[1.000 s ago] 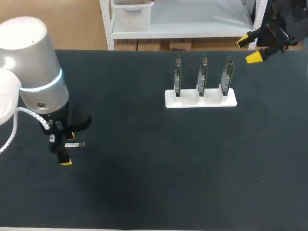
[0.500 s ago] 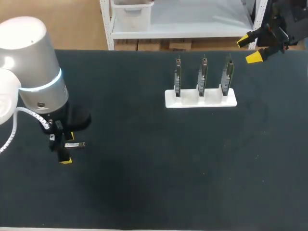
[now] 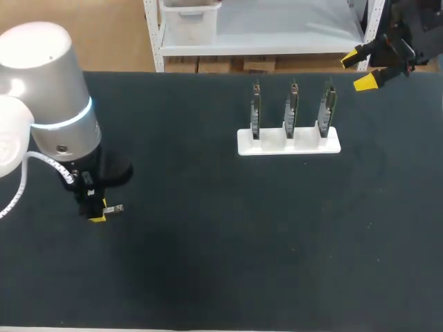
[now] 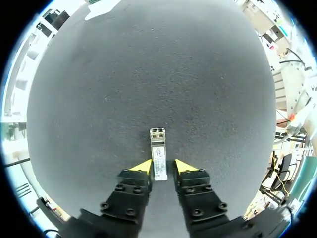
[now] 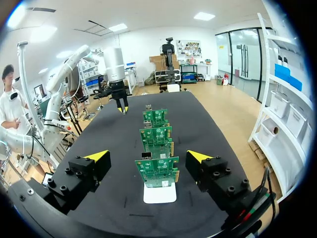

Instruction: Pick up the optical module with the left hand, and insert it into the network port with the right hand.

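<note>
My left claw (image 4: pixel 159 167) has narrowed. Its yellow tips now flank the small silver metal optical module (image 4: pixel 158 148), which lies flat on the dark surface (image 4: pixel 148 74), a sliver of gap showing on one side. Grasp imminent, not confirmed. My right claw (image 5: pixel 147 155) is unchanged, spread wide.

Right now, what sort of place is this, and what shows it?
Probably a robotics bench for electronics assembly: a white stand holding three upright green circuit boards on a black table, and a small silver optical module between the yellow tips of the left end effector.
</note>
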Controlling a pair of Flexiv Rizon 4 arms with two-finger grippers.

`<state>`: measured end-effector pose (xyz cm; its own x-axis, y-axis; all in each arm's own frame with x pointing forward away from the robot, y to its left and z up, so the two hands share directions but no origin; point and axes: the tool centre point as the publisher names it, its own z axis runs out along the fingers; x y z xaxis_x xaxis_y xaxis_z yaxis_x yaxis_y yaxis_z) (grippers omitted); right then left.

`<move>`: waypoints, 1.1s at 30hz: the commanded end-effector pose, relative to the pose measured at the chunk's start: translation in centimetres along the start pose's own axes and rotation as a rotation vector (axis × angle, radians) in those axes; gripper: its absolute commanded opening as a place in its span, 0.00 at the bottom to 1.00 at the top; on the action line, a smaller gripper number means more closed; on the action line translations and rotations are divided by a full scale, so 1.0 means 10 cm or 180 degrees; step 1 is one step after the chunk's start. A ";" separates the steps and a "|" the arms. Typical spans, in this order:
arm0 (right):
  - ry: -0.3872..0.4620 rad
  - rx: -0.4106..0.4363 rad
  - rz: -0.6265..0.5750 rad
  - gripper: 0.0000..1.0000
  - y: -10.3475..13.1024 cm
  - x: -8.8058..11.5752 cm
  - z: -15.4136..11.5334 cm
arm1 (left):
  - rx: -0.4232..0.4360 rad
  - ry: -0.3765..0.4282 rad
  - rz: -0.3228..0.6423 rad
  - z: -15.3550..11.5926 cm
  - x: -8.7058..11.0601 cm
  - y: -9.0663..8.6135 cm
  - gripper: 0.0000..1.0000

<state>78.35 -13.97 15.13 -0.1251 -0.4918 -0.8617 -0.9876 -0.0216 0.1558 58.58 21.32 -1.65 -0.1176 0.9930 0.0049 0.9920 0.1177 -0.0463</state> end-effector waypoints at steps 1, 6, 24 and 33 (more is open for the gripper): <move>0.0001 0.0013 -0.0003 1.00 0.02 0.00 0.00 | 0.0014 0.0015 -0.0004 0.00 -0.01 0.03 0.23; 0.0001 0.0013 -0.0003 1.00 0.02 0.00 0.00 | 0.0003 -0.0007 -0.0028 -0.01 -0.02 0.05 0.01; 0.0001 0.0013 -0.0003 1.00 0.02 0.00 0.00 | -0.0223 -0.0790 -0.0260 -0.46 -0.34 0.43 0.00; 0.0001 0.0013 -0.0003 1.00 0.02 0.00 0.00 | -0.0427 -0.1959 -0.0458 -1.08 -0.97 0.97 0.00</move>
<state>78.35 -13.97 15.13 -0.1251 -0.4918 -0.8617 -0.9876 -0.0216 0.1558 68.39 13.68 8.11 -0.2347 0.8635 -0.4463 0.9563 0.2875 0.0534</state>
